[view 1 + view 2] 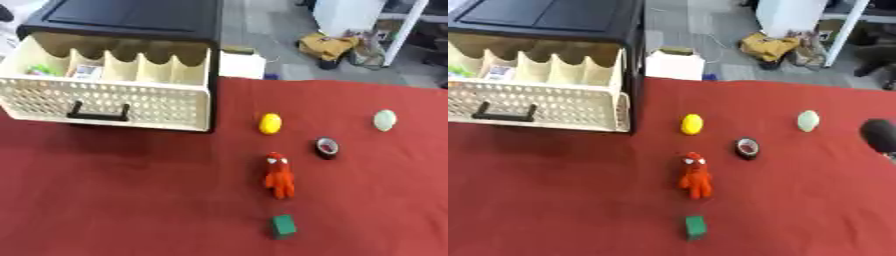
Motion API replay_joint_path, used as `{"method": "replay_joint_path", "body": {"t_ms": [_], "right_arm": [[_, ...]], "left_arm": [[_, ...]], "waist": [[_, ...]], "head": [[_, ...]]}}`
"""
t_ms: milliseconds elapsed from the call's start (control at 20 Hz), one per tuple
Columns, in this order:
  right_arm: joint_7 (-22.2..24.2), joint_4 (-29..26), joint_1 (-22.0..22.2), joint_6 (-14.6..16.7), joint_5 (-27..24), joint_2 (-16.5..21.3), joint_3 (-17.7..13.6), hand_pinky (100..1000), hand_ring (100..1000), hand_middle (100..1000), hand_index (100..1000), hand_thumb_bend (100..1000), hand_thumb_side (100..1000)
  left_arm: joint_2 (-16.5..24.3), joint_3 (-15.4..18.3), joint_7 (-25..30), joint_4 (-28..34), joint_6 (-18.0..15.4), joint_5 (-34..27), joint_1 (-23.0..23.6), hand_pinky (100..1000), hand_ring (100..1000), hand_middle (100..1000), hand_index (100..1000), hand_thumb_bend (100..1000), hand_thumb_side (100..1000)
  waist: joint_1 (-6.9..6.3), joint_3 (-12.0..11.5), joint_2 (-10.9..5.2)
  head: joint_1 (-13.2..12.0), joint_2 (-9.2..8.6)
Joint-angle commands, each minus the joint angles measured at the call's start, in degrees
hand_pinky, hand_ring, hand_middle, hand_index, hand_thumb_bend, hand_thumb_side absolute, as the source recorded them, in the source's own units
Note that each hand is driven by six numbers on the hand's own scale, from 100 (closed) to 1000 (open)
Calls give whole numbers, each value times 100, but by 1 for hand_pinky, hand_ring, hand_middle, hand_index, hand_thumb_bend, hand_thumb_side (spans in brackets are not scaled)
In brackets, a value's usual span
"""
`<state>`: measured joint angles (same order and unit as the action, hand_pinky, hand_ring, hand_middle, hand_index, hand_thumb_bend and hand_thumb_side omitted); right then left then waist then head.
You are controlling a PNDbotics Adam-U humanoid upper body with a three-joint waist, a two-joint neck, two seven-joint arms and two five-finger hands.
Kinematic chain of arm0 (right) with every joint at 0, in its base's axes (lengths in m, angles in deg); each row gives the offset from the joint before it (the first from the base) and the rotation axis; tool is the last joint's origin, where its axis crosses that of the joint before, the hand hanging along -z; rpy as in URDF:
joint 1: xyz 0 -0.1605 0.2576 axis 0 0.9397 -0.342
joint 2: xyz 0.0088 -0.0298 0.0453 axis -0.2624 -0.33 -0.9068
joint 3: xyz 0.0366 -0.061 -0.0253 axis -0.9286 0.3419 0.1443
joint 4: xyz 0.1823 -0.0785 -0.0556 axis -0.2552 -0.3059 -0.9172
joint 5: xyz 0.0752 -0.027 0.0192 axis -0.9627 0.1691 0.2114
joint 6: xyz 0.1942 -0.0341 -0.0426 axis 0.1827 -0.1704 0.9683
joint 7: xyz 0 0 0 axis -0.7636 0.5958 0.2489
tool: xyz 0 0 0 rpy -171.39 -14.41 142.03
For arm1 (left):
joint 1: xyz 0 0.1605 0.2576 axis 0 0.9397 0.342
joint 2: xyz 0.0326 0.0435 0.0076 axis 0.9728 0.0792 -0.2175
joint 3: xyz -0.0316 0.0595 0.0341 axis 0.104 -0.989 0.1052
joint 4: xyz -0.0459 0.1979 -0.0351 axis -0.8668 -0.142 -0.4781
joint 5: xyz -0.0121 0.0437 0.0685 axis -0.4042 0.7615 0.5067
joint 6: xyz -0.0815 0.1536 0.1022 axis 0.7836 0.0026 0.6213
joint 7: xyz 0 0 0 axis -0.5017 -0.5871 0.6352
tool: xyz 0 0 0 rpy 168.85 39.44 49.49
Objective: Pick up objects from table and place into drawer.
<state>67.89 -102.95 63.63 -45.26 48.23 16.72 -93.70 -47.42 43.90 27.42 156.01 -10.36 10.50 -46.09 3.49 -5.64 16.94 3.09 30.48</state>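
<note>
Judging the orange plush figure [278,176] on the tabletop [131,200] soft and light; grasp its torso. I cannot tell my fingers' state; the drawer [105,102] stands open.

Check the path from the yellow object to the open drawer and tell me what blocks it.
Nothing visible blocks it. The yellow object lies on the red table just right of the open drawer; the orange toy and black roll lie nearer or farther right, off that path.
</note>
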Motion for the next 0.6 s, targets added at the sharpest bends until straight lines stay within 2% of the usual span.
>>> {"method": "replay_joint_path", "body": {"t_ms": [50,250,350,500,600], "right_arm": [[349,-82,-94,-10,118,513,16,736,782,607,819,784,1000],[891,-82,-195,-26,278,838,177,744,792,642,827,842,889],[1117,-82,-264,-18,319,949,266,747,795,647,827,841,843],[1422,-82,-386,-77,283,1056,400,752,799,654,829,872,800],[1624,-82,-481,-124,234,1099,481,756,803,661,835,883,773]], "left_arm": [[62,81,0,69,13,6,-38,562,522,531,906,108,1000],[52,64,2,69,12,10,-34,567,523,534,905,105,1000],[46,49,16,69,14,12,-32,568,523,535,904,104,1000],[33,29,40,69,24,7,-42,569,521,535,903,103,1000],[29,14,63,69,33,5,-45,515,493,535,903,102,1000]], "waist": [[-30,9,-135],[-38,9,-153],[-38,1,-161],[-37,-16,-170],[-32,-30,-175]], "head": [[-18,45],[-23,65],[-14,62],[9,46],[23,39]]}}
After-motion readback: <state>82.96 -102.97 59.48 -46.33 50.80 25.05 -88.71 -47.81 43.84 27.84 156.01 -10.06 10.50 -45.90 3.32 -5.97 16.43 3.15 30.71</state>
